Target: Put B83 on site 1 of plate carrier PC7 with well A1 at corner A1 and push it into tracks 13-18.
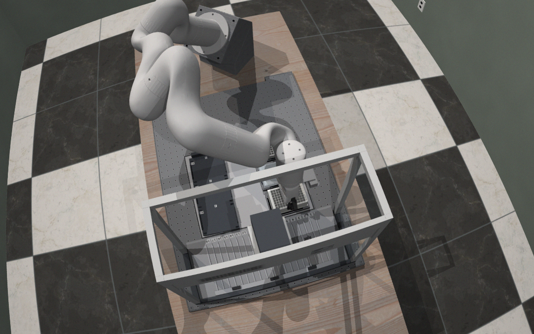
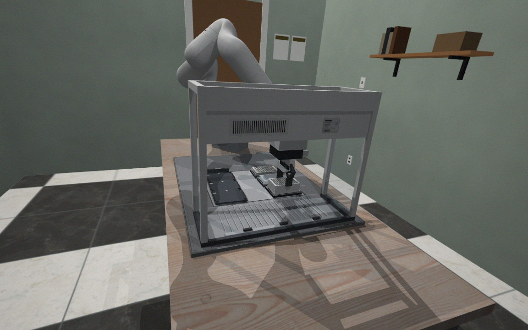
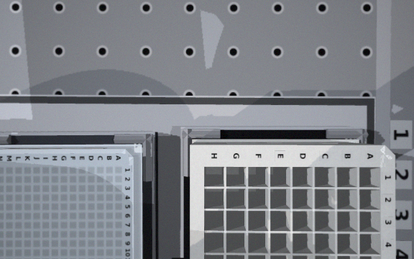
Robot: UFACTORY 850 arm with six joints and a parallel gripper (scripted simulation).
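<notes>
One deep-well block B83 (image 3: 290, 201) and one 384-well plate B33 (image 3: 54, 201) show below the wrist. One plate carrier PC7 (image 1: 212, 195) lies at nine o'clock of them.

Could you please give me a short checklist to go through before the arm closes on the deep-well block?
1. Gripper open and holding nothing: ok.
2. Gripper right over the deep-well block, not the plate in the next nest: ok.
3. Fingers low enough to straddle the block's sides: cannot tell; the wrist view shows no fingers.
4. Block's A1 corner known: ok; column A meets row 1 at its cut corner, towards the track numbers.
5. Carrier loose on the apron with its sites bare: ok.
6. Carrier lined up with tracks 13-18: cannot tell.
</notes>
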